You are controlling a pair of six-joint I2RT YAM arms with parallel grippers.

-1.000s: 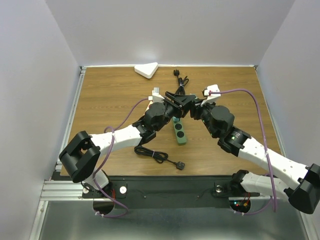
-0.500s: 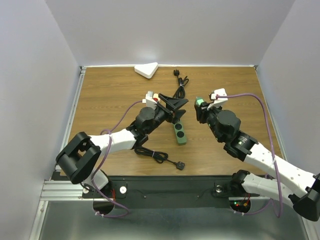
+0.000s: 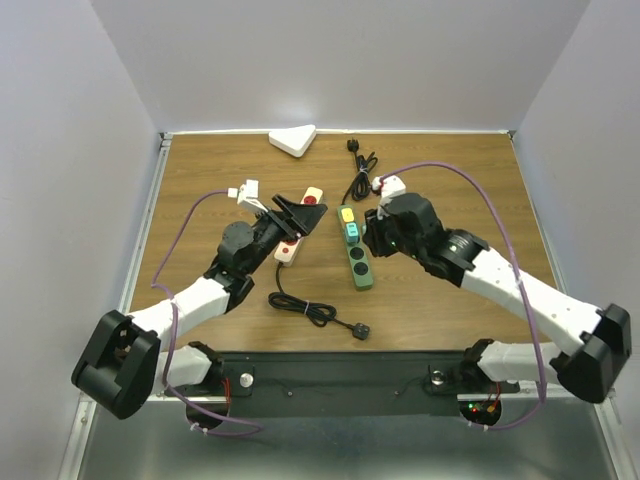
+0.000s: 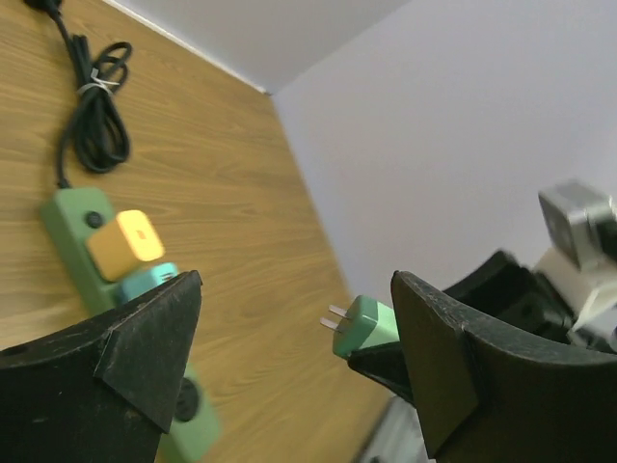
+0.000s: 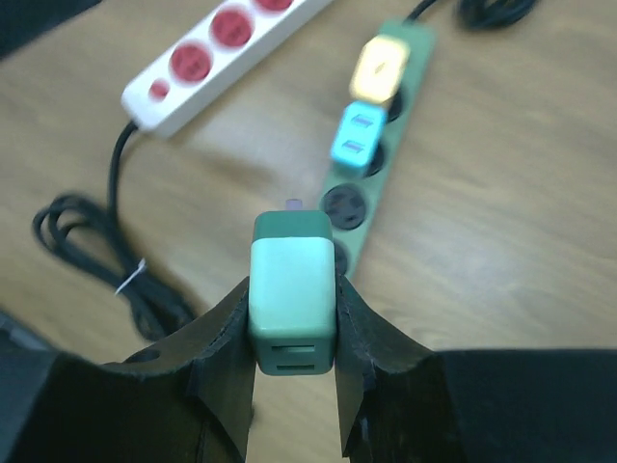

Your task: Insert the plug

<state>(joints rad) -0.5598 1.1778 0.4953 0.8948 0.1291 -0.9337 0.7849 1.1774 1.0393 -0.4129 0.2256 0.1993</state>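
Observation:
My right gripper [image 5: 292, 299] is shut on a mint-green plug [image 5: 292, 289], its prongs pointing down and away toward the green power strip [image 5: 371, 174]. The plug hovers over the strip's empty round sockets [image 5: 345, 205]. A yellow plug [image 5: 383, 68] and a cyan plug [image 5: 357, 135] fill the strip's far sockets. In the top view the right gripper [image 3: 372, 238] sits just right of the strip [image 3: 358, 262]. My left gripper [image 3: 290, 213] is open and empty, above the white power strip [image 3: 298, 228]. The left wrist view shows its wide-apart jaws [image 4: 297, 289] and the held plug [image 4: 366, 323] beyond.
A white strip with red sockets [image 5: 227, 53] lies left of the green one. Its black cord [image 3: 305, 308] coils toward the near edge. A bundled black cord [image 3: 357, 178] and a white triangular block [image 3: 292, 140] lie at the back of the table.
The two grippers met at the middle; the left one opened and drew back left over the white strip. The right arm swung left and down with the plug, over the green strip.

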